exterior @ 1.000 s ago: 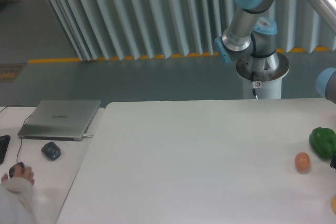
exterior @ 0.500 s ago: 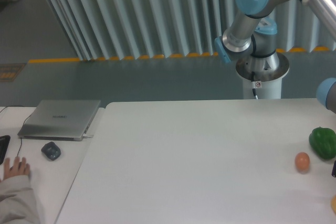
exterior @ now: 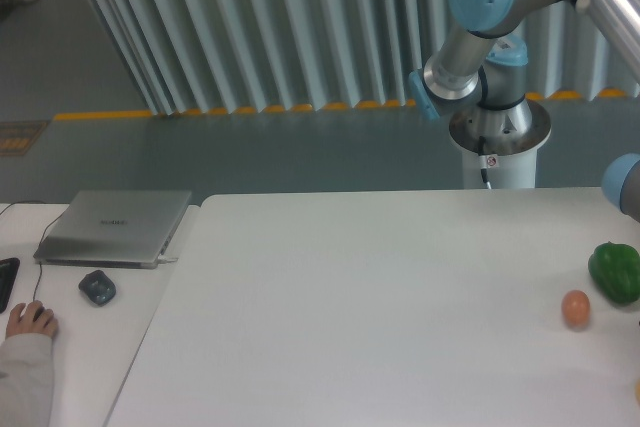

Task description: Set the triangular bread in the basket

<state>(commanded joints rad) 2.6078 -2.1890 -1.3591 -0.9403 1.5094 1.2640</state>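
Though neither the triangular bread nor the basket appears anywhere, and only a green pepper [exterior: 615,272], an egg [exterior: 575,308] and a yellow-orange item at the right edge sit on the counter [exterior: 380,327], the task seems under way, the end effector closing out of frame.

Green pepper [exterior: 616,272] — brown egg [exterior: 575,308] — yellow-orange item.

The arm [exterior: 500,7] rises from its base [exterior: 497,137], bends at the elbow and runs off frame right.
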